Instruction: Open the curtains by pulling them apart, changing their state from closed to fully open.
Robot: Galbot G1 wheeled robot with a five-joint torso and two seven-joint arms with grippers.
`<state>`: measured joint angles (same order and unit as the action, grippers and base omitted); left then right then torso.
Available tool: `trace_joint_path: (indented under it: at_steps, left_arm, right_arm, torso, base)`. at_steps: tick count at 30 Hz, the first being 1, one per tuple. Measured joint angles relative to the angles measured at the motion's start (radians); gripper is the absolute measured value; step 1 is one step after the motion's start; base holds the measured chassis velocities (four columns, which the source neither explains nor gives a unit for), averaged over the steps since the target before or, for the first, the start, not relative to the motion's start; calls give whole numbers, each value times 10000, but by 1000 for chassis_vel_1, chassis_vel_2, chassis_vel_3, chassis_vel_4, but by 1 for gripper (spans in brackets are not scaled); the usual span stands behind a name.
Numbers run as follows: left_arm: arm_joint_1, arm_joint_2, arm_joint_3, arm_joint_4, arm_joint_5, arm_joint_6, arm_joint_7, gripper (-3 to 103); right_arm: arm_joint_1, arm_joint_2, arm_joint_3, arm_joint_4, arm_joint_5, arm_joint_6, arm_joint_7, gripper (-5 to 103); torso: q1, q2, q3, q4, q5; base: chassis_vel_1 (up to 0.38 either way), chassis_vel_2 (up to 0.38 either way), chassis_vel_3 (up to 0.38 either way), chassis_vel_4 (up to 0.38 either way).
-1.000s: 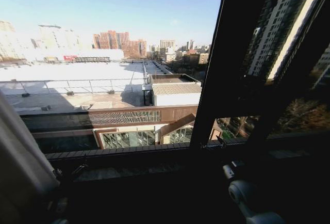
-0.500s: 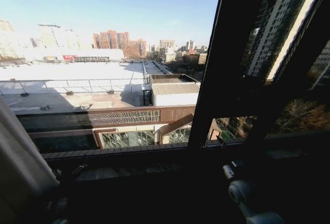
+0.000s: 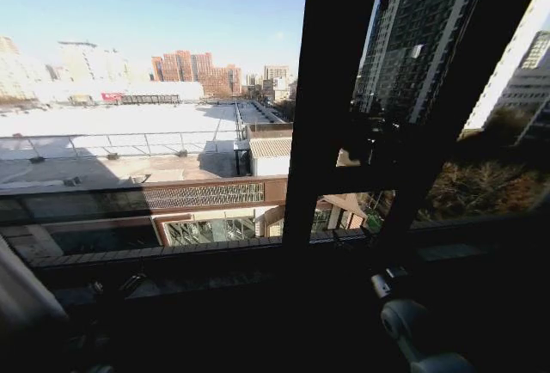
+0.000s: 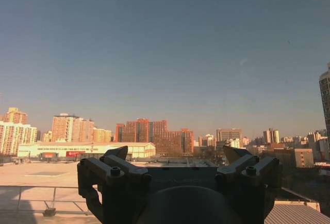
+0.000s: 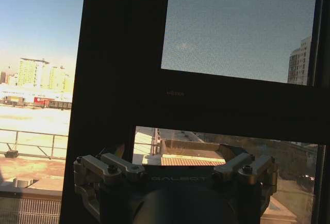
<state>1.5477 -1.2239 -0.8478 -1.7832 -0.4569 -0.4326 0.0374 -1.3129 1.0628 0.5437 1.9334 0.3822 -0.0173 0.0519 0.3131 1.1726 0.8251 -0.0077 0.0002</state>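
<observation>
One curtain [image 3: 21, 291] edge — two hands [image 4: 178, 157] [image 5: 175, 157] empty.

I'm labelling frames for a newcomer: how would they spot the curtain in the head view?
Start from the big window with its sunlit rooftops. Follow the dark sill to the view's lower left corner, where the curtain shows as a pale, slanted band of fabric. Everything beside it is black frame or shadow; it alone is light and soft.

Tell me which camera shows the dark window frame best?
The right wrist view: the window frame stands close, its upright and crossbar both plain, beyond the open right gripper. The head view shows it farther off, as a silhouette. The left wrist view has sky and city past the open left gripper.
</observation>
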Motion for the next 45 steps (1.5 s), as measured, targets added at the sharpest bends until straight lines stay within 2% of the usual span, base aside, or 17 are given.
trace_joint_path:
  at_steps: [41,45]
  left_arm:
    - [0,0,-1,2,-1,7,0,100]
    - [0,0,0,0,-1,7,1,100]
  right_arm:
    - [0,0,0,0,0,0,0,100]
    - [0,-1,2,0,0,0,0,100]
  torso:
    - [0,0,0,-1,-6]
    - [-1,0,0,-4,4]
  base:
    - [-353,-351,351,351]
    - [-235,-265,217,246]
